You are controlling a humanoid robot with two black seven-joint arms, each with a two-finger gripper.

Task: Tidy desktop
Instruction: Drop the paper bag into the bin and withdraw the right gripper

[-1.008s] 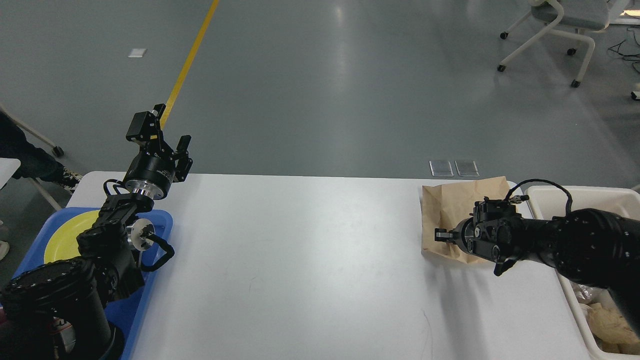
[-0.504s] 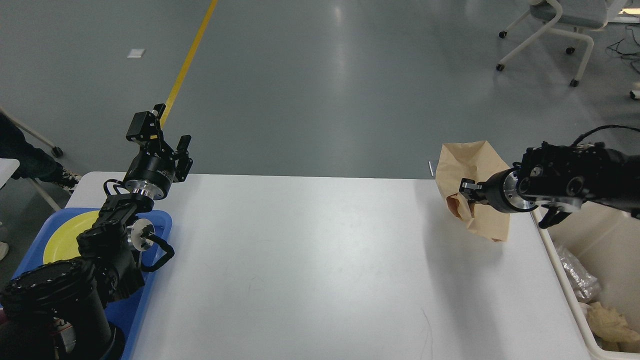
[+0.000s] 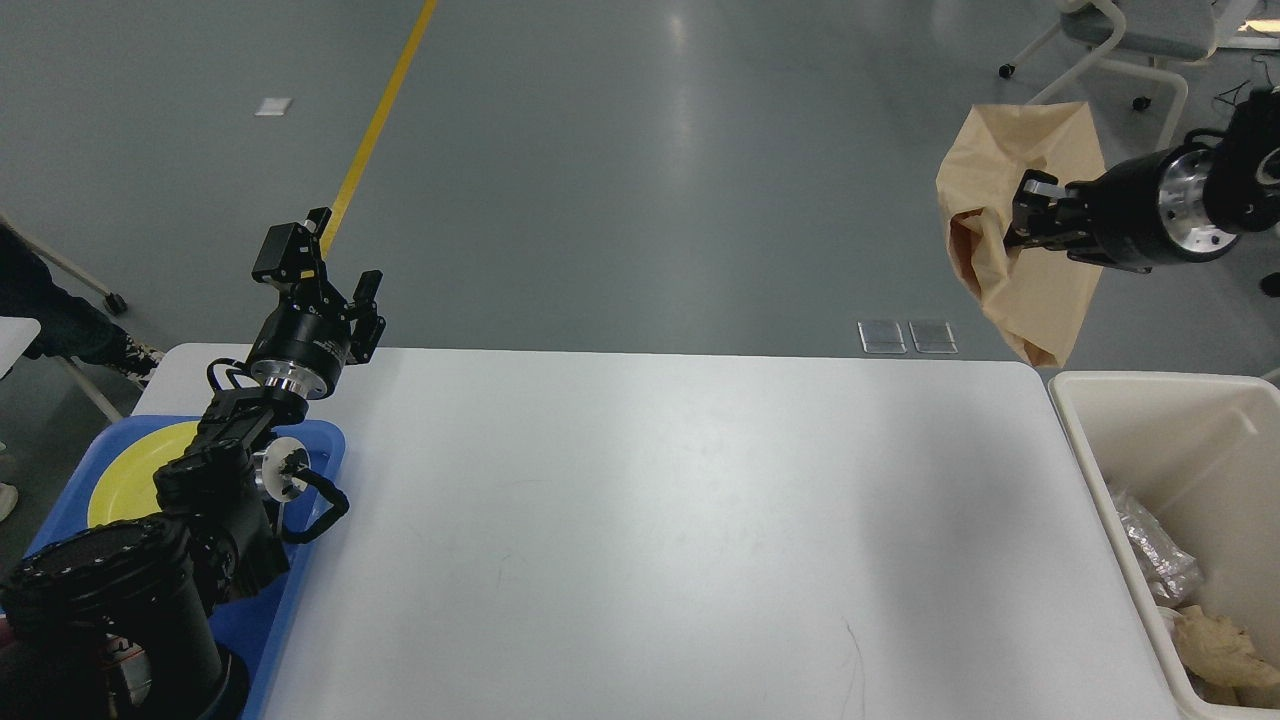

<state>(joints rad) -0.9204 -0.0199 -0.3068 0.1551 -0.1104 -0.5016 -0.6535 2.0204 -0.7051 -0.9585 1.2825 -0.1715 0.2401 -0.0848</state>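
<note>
So, head view. The right gripper [image 3: 1022, 214] is way up in the air at the upper right, past the far right corner of the desktop [image 3: 650, 520], jaws clamped on a crumpled brown paper bag [image 3: 1020, 230]. The bag wraps around the fingertips and hangs down below them, tilted, with its lowest tip dangling just above the far rim of the bin [image 3: 1120, 440]. It isn't touching the desktop or the bin as far as I can tell.

The left gripper [image 3: 345, 290] sits at the far left corner of the desktop, pointing up and away, and the jaws are apart with nothing between them. Below and behind those jaws, toward the near left, is a blue tray [image 3: 322, 440] with a yellow plate [image 3: 130, 480] in it, partly hidden by the arm.

The desktop itself is the big white slab filling the middle, well below the right jaws and just right of the left ones.

The bin is below and to the right of the right jaws, pushed up against the desktop's right edge. Inside it, near the bottom, there's some clear crinkly plastic [image 3: 1150, 555] and a wad of beige paper [image 3: 1215, 650].

On the floor beyond, a yellow line [image 3: 385, 110] runs off behind the left jaws, and a chair [image 3: 1120, 40] sits above the right ones.
</note>
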